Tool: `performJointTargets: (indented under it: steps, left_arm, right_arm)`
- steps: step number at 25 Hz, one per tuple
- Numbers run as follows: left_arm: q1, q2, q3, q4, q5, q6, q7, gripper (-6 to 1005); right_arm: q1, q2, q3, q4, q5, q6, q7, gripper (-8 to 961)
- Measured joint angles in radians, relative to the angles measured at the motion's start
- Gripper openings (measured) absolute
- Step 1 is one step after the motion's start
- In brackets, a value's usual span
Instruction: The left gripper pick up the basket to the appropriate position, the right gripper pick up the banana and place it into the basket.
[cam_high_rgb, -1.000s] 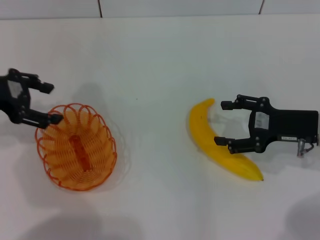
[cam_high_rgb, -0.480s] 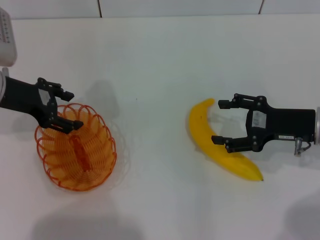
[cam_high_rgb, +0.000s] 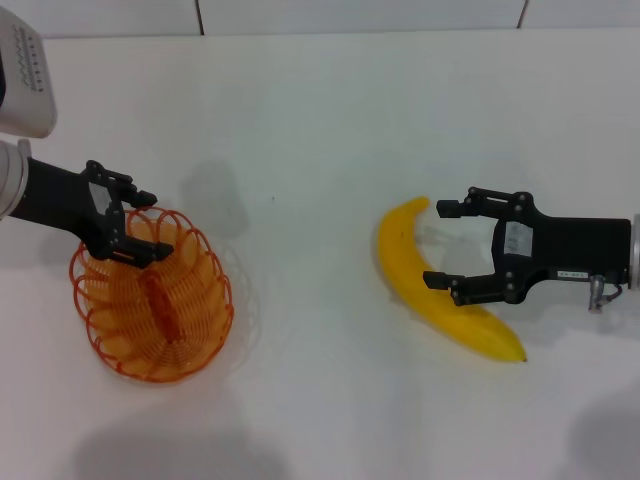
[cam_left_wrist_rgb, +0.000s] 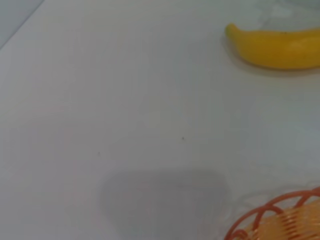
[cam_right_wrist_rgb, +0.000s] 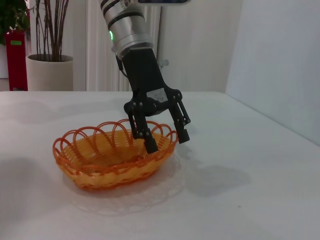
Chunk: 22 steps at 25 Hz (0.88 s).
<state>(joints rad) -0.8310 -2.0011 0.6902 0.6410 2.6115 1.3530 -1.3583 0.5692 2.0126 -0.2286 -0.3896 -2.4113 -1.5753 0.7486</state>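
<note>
The orange wire basket (cam_high_rgb: 152, 300) stands on the white table at the left. My left gripper (cam_high_rgb: 156, 222) is open at the basket's far rim. In the right wrist view, the left gripper (cam_right_wrist_rgb: 167, 141) has one finger inside the basket (cam_right_wrist_rgb: 100, 160) and one outside its rim. The yellow banana (cam_high_rgb: 398, 255) lies right of centre. My right gripper (cam_high_rgb: 441, 245) is open just beside its middle, with the near finger overlapping the banana. The left wrist view shows the banana (cam_left_wrist_rgb: 275, 46) and a bit of the basket's rim (cam_left_wrist_rgb: 272, 210).
The white tabletop (cam_high_rgb: 320, 120) stretches between the basket and the banana and ends at a tiled wall at the back. A potted plant (cam_right_wrist_rgb: 47, 60) stands beyond the table in the right wrist view.
My left gripper has moved right and down from beside the basket to straddle its far rim. The right gripper, the banana and the basket have stayed put.
</note>
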Motion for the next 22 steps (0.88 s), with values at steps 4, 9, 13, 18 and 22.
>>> performJointTargets:
  steps: [4,9,13,18,22]
  left_arm:
    - [-0.002,-0.001,0.000,0.007,0.008,0.000,-0.018,675]
    - [-0.002,-0.006,0.001,0.025,0.024,0.000,-0.034,581]
    - [-0.002,-0.010,0.002,0.027,0.029,0.000,-0.035,412]
    - [-0.003,-0.012,0.002,0.031,0.029,0.001,-0.036,217]
    - [-0.003,-0.013,0.002,0.031,0.029,0.001,-0.036,149]
  right_arm:
    - [0.000,0.000,0.000,0.000,0.000,0.000,0.001,891]
    - [-0.002,0.000,0.000,0.000,0.000,0.000,0.003,891]
    - [-0.002,0.000,0.000,0.000,0.000,0.000,0.004,890]
    - [-0.002,0.000,0.000,0.000,0.000,0.000,0.006,890]
    - [-0.003,0.000,0.000,0.000,0.000,0.000,0.007,890]
